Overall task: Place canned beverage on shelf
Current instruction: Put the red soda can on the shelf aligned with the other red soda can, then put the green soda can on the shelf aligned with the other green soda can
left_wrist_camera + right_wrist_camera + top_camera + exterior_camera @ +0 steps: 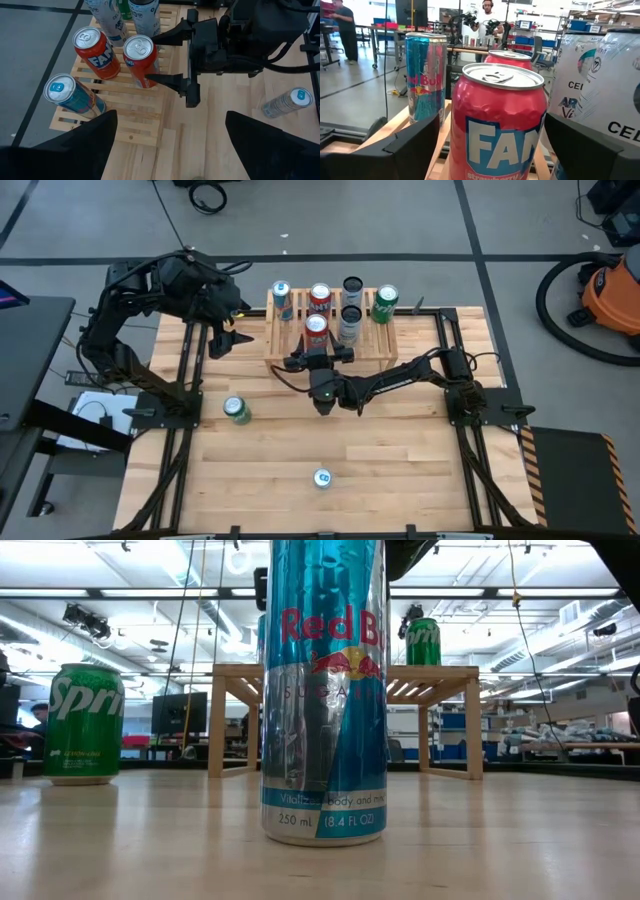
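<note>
The shelf (372,352), a light slatted wood rack, stands at the table's far middle with several cans upright on it. On its near step stands a red Fanta can (316,330) (497,120). My right gripper (317,350) (495,137) lies level and reaches in from the near side. It is open, one finger on each side of that can, with a narrow gap at each side. My left gripper (222,340) (170,145) hangs open and raised off the shelf's left end, holding nothing.
On the shelf also stand a blue can (281,298), a second red can (320,298), two white cans (351,305) and a green can (386,302). A green Sprite can (236,410) and a blue Red Bull can (321,478) stand on the table nearer the front.
</note>
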`<state>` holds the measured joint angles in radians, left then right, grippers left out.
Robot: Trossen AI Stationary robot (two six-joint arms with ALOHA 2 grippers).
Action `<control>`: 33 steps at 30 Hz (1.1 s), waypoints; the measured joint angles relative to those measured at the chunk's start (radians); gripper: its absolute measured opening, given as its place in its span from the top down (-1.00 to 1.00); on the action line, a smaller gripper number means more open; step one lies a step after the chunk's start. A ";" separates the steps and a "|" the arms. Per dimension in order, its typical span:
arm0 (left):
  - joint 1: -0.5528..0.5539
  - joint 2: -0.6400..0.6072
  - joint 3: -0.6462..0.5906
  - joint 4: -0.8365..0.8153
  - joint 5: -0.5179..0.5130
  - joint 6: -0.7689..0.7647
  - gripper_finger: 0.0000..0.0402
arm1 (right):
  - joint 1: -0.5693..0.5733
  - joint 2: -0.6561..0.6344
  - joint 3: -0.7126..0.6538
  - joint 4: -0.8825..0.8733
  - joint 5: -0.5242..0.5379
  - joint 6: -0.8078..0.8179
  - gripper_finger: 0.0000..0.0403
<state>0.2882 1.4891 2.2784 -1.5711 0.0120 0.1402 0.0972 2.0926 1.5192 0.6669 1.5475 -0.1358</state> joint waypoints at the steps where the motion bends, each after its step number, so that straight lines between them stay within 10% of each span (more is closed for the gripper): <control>1: 0.000 0.000 0.000 0.000 0.000 0.000 -0.86 | 0.001 0.000 0.000 0.007 0.000 -0.006 -0.84; 22: 0.000 0.000 0.000 0.000 0.000 0.000 -0.86 | 0.024 0.000 0.001 0.608 -0.024 -0.682 -0.82; 33: 0.000 0.000 0.000 0.000 0.000 0.000 -0.86 | 0.081 -0.001 0.176 0.520 -0.094 -0.828 -0.82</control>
<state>0.2886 1.4891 2.2784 -1.5711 0.0116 0.1406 0.1782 2.0911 1.6951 1.1873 1.4534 -0.9642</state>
